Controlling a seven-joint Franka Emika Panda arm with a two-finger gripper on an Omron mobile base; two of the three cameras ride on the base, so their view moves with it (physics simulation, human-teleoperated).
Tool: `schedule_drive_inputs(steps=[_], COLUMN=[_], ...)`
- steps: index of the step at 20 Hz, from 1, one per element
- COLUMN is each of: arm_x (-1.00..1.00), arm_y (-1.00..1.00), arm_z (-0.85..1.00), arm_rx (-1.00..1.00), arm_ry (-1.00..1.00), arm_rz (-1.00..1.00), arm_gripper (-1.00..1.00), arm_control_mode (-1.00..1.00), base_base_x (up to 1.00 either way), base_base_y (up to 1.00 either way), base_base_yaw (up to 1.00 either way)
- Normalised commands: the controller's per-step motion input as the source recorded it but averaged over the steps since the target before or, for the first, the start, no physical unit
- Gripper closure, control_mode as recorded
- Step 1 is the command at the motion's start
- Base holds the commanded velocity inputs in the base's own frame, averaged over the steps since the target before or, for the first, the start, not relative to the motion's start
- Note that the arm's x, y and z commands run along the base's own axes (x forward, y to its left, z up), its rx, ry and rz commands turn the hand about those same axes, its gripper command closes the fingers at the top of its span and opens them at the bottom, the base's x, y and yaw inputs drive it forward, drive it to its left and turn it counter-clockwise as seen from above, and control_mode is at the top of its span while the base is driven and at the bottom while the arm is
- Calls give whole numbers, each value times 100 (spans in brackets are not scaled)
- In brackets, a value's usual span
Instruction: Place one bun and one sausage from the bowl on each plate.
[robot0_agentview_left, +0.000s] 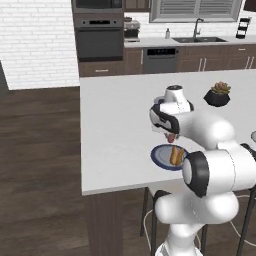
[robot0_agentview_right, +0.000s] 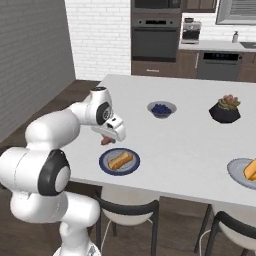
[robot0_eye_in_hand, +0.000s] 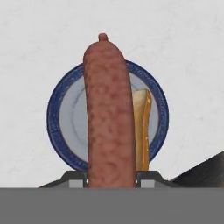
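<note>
My gripper (robot0_eye_in_hand: 111, 177) is shut on a reddish-brown sausage (robot0_eye_in_hand: 109, 113), which sticks straight out from the jaws. It hangs over the blue-rimmed plate (robot0_eye_in_hand: 57, 118), where a golden bun (robot0_eye_in_hand: 142, 127) lies right of centre. In the left base view the gripper (robot0_agentview_left: 170, 134) holds the sausage (robot0_agentview_left: 171, 137) just above the plate (robot0_agentview_left: 159, 156) and bun (robot0_agentview_left: 176, 156), near the counter's front edge. The right base view shows the sausage (robot0_agentview_right: 105, 141) beside the plate (robot0_agentview_right: 106, 165) with its bun (robot0_agentview_right: 120, 160). A grey round dish (robot0_agentview_right: 237, 176), cut by the frame edge, holds a bun-coloured piece; bowl or plate, I cannot tell.
A small bowl of dark berries (robot0_agentview_right: 161, 108) stands mid-counter behind the plate. A black pot with a succulent (robot0_agentview_right: 225, 110) sits further right. Dark stools (robot0_agentview_right: 127, 210) stand under the counter's front edge (robot0_agentview_right: 165, 196). Ovens and cabinets line the far wall.
</note>
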Motion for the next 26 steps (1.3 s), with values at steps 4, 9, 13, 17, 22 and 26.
schedule_drive_inputs(steps=[4, 9, 13, 17, 22, 26], arm_x=[3, 1, 14, 21, 30, 2], arm_y=[-1, 8, 13, 1, 0, 0], arm_z=[-53, -64, -54, -42, -29, -11], arm_rx=[0, 0, 0, 0, 0, 0], arm_ry=[12, 8, 8, 8, 8, 1], arm_rz=[0, 0, 0, -1, -1, 0], arm_gripper=[100, 100, 100, 100, 100, 100], arm_control_mode=[-100, -100, -100, -100, -100, -100], base_base_x=[0, 0, 0, 0, 0, 0], base_base_y=[0, 0, 0, 0, 0, 0], base_base_yaw=[0, 0, 0, 0, 0, 0])
